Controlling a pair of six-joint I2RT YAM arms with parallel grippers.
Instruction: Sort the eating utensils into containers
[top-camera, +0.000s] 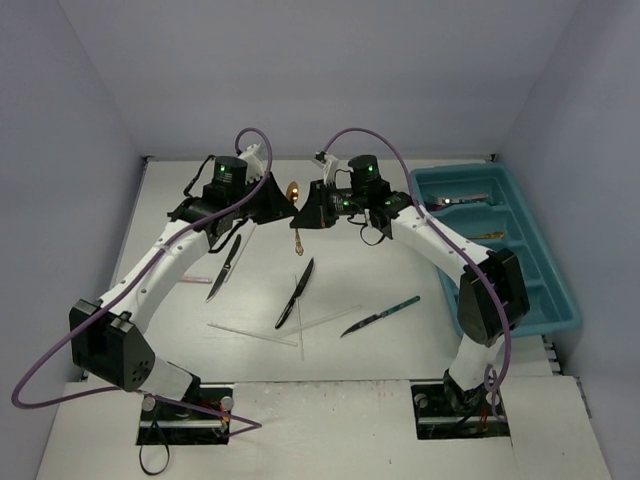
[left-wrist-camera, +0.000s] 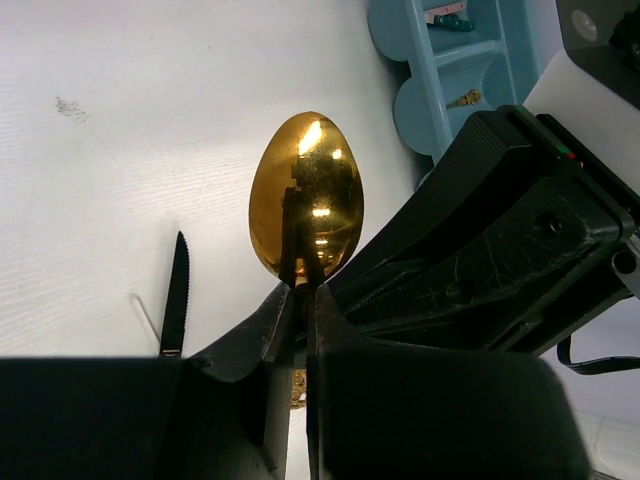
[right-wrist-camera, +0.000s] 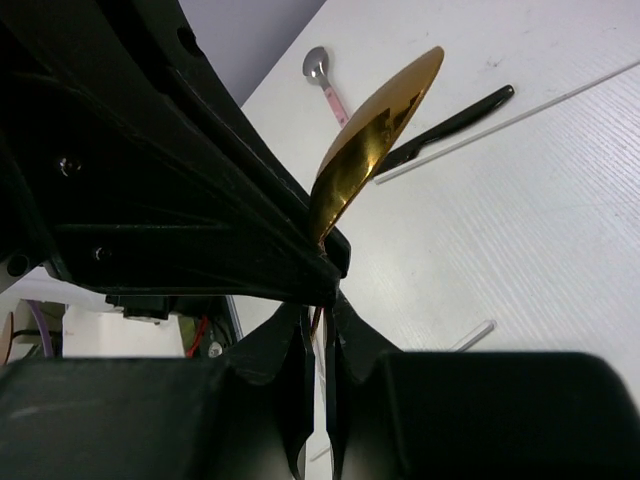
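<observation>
Spoon of polished gold metal with an oval bowl (top-camera: 294, 190) hung in the air at upper centre of the top view, well apart from the teal-blue rectangular plastic tray (top-camera: 552, 300) at the right edge. The left gripper (left-wrist-camera: 303, 300) was clenched on the neck just below the bowl. The right gripper (right-wrist-camera: 320, 322) was pinched on the thin stem beside it. The spoon was judged light, stiff and slippery. The flat narrow stem offered the sounder hold, while the rounded bowl would likely slide.
</observation>
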